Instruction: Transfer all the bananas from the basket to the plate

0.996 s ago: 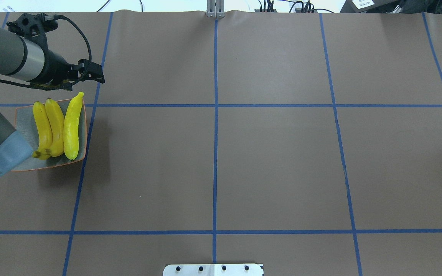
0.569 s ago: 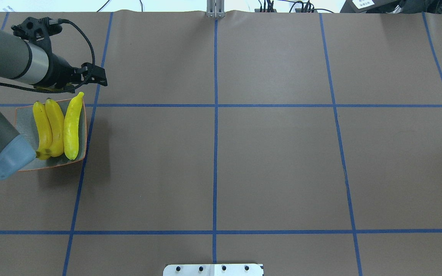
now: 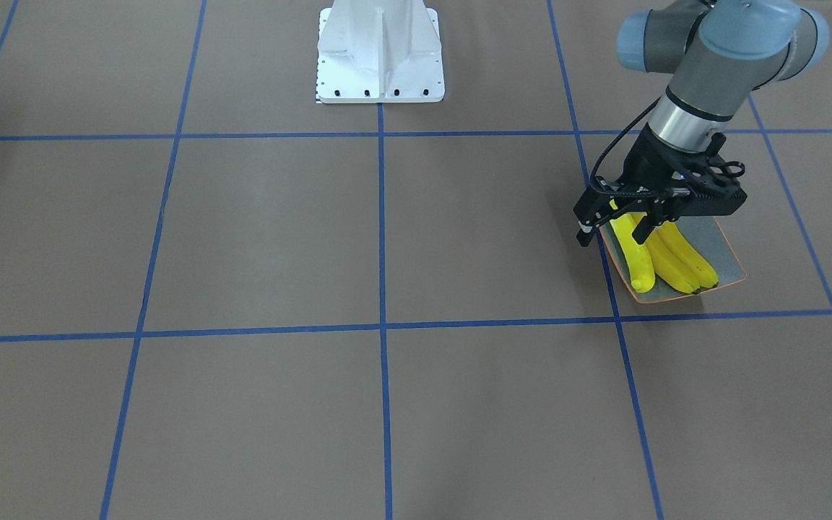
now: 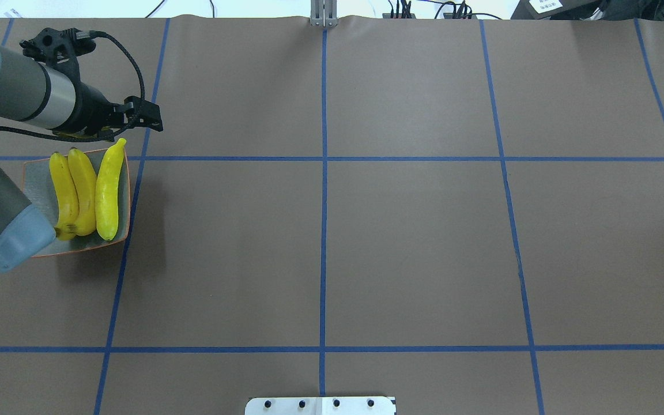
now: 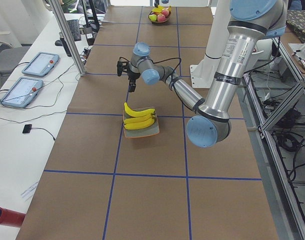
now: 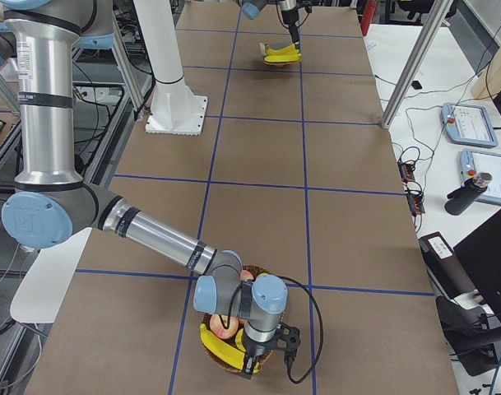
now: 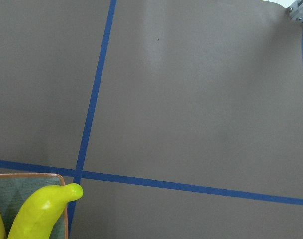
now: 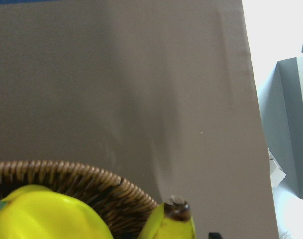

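No text, brand or number readable in my views. White label (image 4: 545, 4) on dark box (image 4: 577, 8) beyond far table edge carries small print, too blurred to read. Two pendants (image 5: 39, 64) on side bench show pale screens, too small to read.

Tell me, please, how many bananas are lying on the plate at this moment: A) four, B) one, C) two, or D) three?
D: three bananas lie side by side on the plate, while a fourth banana is in the basket at the other end of the table.
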